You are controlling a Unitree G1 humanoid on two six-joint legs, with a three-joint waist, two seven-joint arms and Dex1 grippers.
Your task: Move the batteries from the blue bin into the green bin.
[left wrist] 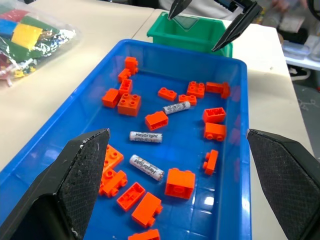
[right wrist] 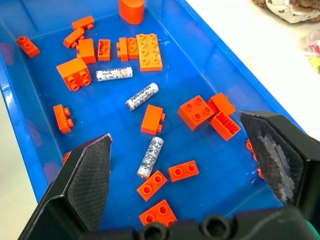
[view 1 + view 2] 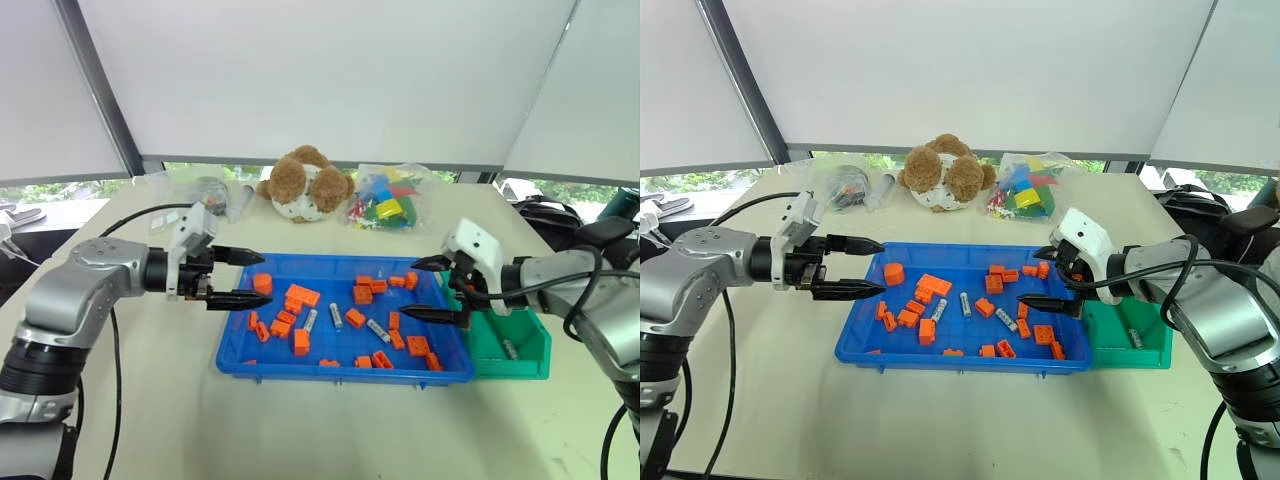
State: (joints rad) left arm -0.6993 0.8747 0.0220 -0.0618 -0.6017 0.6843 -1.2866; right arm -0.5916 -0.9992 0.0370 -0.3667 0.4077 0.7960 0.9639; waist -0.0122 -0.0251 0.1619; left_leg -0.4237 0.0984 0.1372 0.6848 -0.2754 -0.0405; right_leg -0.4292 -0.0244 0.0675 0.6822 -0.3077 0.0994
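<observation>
While both our arms hover over the bench [image 3: 150, 400], we keep the left gripper [image 3: 240, 277] and the right gripper [image 3: 432, 289] with fingers spread wide and empty, one at each end of the blue bin [image 3: 340, 369]. Three batteries [image 3: 336, 317] lie near the middle of that bin among scattered orange blocks [image 3: 300, 296]. Just beside its right end sits the green bin [image 3: 520, 362], with one battery [image 3: 510, 348] inside. Farther back rest a plush bear [image 3: 305, 184] and a bag of coloured blocks [image 3: 388, 200].
</observation>
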